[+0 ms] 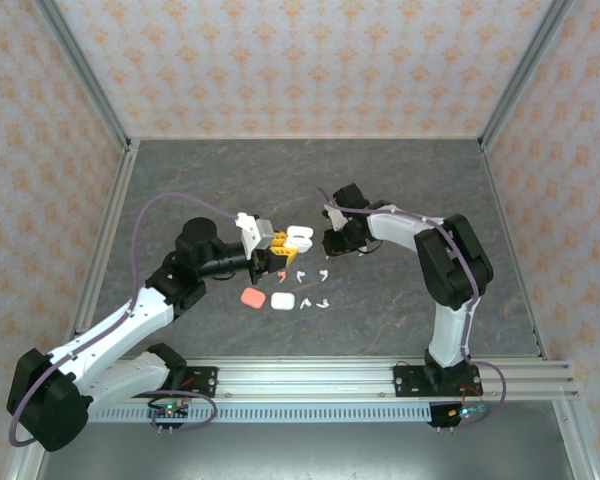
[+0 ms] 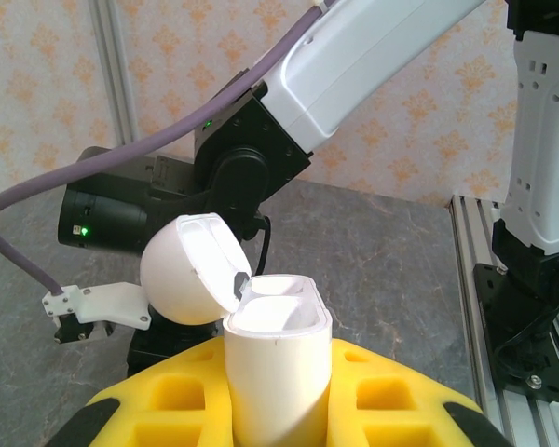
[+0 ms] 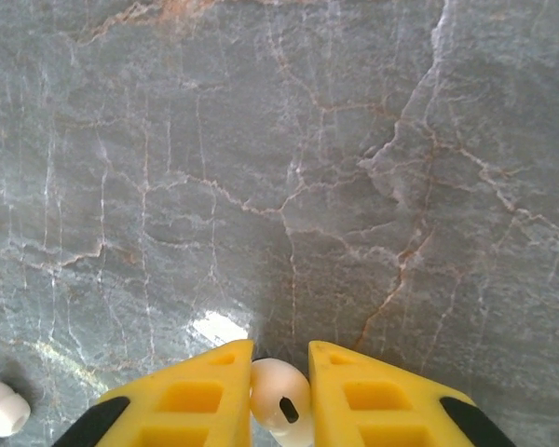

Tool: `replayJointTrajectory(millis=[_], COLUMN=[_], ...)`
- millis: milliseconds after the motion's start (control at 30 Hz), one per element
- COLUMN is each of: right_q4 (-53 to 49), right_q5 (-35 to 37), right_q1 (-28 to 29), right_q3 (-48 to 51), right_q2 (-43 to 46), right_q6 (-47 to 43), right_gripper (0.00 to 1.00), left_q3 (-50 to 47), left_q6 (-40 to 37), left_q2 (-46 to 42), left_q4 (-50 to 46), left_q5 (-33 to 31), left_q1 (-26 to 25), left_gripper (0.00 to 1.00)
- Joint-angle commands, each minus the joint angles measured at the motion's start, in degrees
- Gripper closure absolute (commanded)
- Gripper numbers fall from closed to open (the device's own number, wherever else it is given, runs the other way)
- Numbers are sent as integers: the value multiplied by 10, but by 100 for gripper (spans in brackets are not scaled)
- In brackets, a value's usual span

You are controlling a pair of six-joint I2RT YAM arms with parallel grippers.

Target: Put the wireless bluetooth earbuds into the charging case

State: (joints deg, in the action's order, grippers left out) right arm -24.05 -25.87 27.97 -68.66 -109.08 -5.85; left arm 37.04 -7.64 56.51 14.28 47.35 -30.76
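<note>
I am closing the right hand around one white earbud; left hand grasps the open charging case just leftward

This is a robotics lab test cell, not a lived-in room. A grey marble-patterned surface is boxed in by flat wall panels printed with an orange floral motif and framed by bare aluminium posts. A left arm and a right arm, white and black, are bolted to an aluminium rail at the near edge, and a purple cable loops off each of them.
</note>
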Motion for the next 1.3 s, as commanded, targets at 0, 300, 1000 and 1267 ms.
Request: replayJointTrajectory(millis=[0,300,1000,1267], right_q4=[-27,61,215,223], right_q5=[16,33,16,32], right_q1=[4,4,100,138], right_q3=[21,100,164,153], right_q2=[25,225,564,526], right_q6=[2,36,17,-2], right_gripper=[82,84,84,84], left_q3=[21,1,30,41], left_q6=[-12,49,103,102], left_q2=[-7,8,113,125], left_q4=[2,77,170,170], left_q5=[-2,-11,-8,-9], left_q1=[-6,-6,-28,-39], left_gripper=[100,100,100,100])
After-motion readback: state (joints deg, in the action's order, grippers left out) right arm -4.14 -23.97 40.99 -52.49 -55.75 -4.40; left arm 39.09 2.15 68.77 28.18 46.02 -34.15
